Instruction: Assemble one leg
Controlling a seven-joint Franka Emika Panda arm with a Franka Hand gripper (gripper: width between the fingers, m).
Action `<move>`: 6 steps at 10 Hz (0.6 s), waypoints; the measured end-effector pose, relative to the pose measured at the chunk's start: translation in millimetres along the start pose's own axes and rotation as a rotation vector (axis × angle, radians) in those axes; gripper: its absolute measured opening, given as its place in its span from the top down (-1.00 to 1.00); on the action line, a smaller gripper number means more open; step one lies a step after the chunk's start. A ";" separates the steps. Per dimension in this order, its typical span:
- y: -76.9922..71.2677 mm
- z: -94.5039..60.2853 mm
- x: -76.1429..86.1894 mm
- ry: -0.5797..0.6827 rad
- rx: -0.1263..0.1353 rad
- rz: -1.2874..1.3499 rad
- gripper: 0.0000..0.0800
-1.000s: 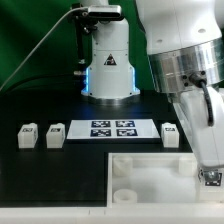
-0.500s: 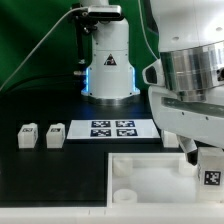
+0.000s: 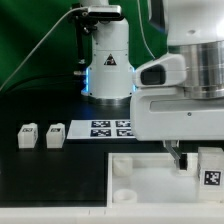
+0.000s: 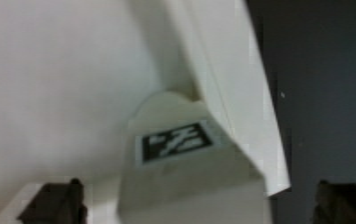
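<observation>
Legs on the counter: two white legs (image 3: 27, 135) (image 3: 55, 135) stand side by side on the black counter (image 3: 50, 175), at the exterior view's left.
Marker board: the marker board (image 3: 103, 128) lies flat just beside the second leg, partly hidden by the arm.
Tray-like piece: a large white square piece (image 3: 135, 180) with a round corner hole lies near the front of the counter.
Hand: the hand (image 3: 188, 160) hangs over this piece at the exterior view's right; its fingers are spread.
Tagged leg: one more leg (image 3: 211, 168) with a square tag shows just beside the hand; the wrist view shows a tagged leg (image 4: 178, 150) against the white piece (image 4: 59, 90).
</observation>
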State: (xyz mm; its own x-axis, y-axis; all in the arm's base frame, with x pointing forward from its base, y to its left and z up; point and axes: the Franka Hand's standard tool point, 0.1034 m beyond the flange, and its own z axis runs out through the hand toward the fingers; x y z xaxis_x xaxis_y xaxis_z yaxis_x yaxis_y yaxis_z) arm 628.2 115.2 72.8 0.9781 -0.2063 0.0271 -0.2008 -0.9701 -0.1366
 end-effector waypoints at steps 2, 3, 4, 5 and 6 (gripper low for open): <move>1.8 0.5 0.3 0.000 0.002 -0.010 -0.57; 1.7 0.5 0.3 0.000 0.002 0.012 -0.25; 1.8 0.6 0.3 0.000 0.003 0.027 -0.25; 2.7 0.7 0.2 0.000 0.003 0.123 0.25; 4.3 1.1 0.2 -0.001 0.003 0.219 0.25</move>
State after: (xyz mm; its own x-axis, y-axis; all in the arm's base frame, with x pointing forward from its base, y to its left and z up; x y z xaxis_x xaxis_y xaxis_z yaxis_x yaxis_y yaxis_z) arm 627.6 111.1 71.2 0.9113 -0.4118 -0.0049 -0.4083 -0.9018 -0.1416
